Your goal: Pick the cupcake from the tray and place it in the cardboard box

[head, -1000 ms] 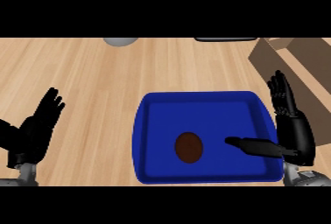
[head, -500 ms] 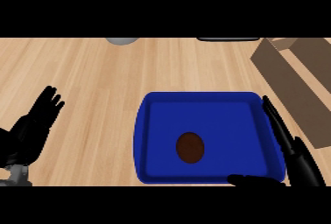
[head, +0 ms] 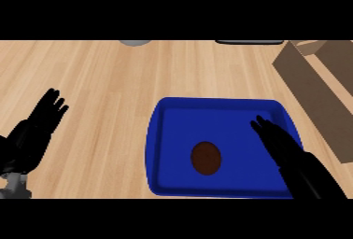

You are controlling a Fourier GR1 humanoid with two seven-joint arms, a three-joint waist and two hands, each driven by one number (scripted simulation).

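Now the cupcake (head: 206, 158) sits in the blue tray (head: 172, 107), a dark brown oval a little left of the tray's middle and toward its near edge, with nothing touching it. The tray lies on the wooden counter (head: 103, 84), toward the counter's near right part.

Over the right half of the tray the right hand (head: 279, 142) reaches in from the lower edge, its fingers straight and close together, pointing toward the tray's far edge. It holds nothing, and its fingertips lie right of the cupcake, apart from it.

At the left edge of the counter the left hand (head: 38, 128) rests open, fingers up and slightly spread, well apart from the tray.

Along the right edge stands the cardboard box (head: 314, 79), just beside the tray's far right corner; its brown wall runs down the counter's right side. At the far edge of the counter show part of a grey round thing (head: 135, 42) and a dark flat thing (head: 250, 42), both cut off by the view.
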